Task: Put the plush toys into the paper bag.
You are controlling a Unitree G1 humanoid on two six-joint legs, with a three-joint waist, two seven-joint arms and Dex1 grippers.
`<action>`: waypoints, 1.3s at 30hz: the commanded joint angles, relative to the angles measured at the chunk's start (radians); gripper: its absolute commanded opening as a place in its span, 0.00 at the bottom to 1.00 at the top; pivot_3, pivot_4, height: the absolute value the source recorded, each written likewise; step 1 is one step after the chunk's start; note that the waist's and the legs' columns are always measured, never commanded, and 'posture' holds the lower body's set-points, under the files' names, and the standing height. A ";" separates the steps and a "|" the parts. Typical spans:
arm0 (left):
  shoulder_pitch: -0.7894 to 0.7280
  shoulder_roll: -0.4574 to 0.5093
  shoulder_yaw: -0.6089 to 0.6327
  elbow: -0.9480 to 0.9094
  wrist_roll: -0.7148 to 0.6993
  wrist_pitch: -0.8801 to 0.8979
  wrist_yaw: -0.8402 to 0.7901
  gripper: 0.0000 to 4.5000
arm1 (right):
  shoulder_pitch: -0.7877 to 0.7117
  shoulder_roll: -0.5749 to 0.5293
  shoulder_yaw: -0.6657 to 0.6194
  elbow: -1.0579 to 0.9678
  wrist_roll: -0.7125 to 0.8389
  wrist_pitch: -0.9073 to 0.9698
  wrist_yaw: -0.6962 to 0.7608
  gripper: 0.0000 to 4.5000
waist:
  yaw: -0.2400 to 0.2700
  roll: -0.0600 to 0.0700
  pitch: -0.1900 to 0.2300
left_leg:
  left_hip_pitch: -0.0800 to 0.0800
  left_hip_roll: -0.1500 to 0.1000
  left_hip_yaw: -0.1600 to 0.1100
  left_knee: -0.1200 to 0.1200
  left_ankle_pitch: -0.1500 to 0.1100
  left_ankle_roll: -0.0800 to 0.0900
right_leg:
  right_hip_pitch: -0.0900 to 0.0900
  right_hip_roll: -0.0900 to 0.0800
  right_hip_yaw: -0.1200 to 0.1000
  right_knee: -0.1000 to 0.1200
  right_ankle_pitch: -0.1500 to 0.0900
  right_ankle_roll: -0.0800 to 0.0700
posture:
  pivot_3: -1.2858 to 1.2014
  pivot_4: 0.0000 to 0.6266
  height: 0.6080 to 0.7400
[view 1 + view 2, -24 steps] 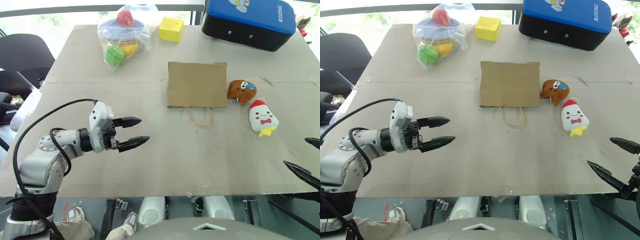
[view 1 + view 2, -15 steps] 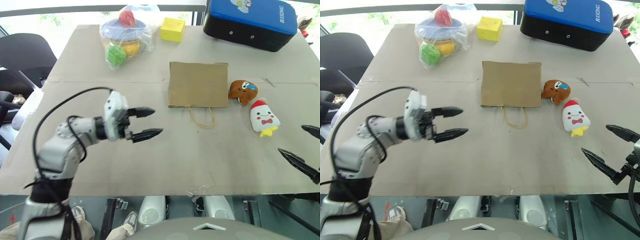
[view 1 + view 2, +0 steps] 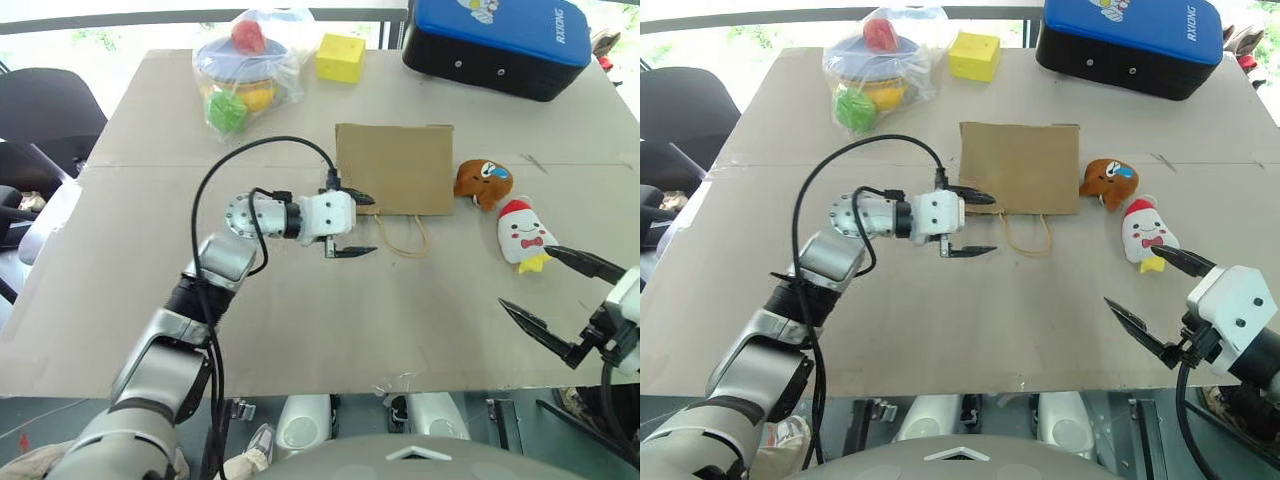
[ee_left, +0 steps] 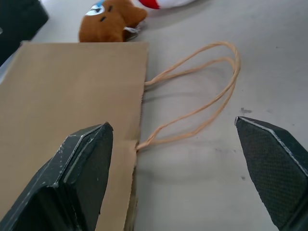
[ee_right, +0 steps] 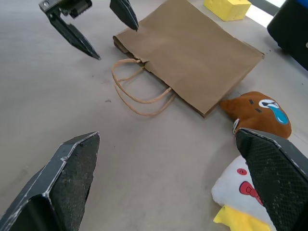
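Your left hand point(image 3: 352, 222), fingers spread and empty, sits right at the flat brown kraft paper bag's point(image 3: 394, 167) handle edge, mouth facing you, while the spread right hand point(image 3: 548, 297) is nearer both plush toys point(image 3: 524, 233).

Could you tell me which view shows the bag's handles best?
The left wrist view: both twine handles loop clearly from the bag mouth. The right wrist view shows them whole but smaller; the eye views show them thin and small.
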 commanded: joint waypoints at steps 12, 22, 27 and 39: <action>-0.103 -0.164 0.037 0.264 -0.002 -0.119 0.003 0.12 | 0.098 0.063 0.048 -0.096 0.026 -0.001 -0.116 0.88 | -0.001 0.000 0.000 | -0.001 0.000 0.000 0.000 0.000 0.000 | -0.001 0.001 0.000 0.000 0.000 0.000 | 0.52 0.24 0.95; -0.090 -0.200 0.233 -0.071 -0.450 0.684 -0.040 0.00 | -0.364 0.038 0.434 0.021 -0.047 0.178 -0.318 0.02 | -0.010 0.000 0.000 | 0.000 0.001 -0.001 0.001 0.000 0.000 | -0.001 0.001 0.000 0.001 0.000 0.000 | 0.52 0.24 0.95; -0.053 -0.209 0.295 -0.223 -0.575 0.915 0.053 0.00 | -0.732 0.077 0.698 0.232 -0.177 0.229 -0.359 0.02 | -0.011 0.001 0.000 | -0.001 0.001 -0.003 0.002 0.000 0.000 | -0.001 0.001 -0.001 0.001 0.000 0.000 | 0.52 0.24 0.95; -0.048 -0.330 0.564 -0.355 -0.909 1.250 0.405 0.00 | -0.979 0.225 0.952 0.648 -0.350 0.069 -0.277 0.02 | -0.012 0.000 0.000 | -0.009 0.001 -0.004 0.004 0.000 -0.001 | -0.008 -0.005 -0.001 0.002 0.000 0.001 | 0.52 0.24 0.95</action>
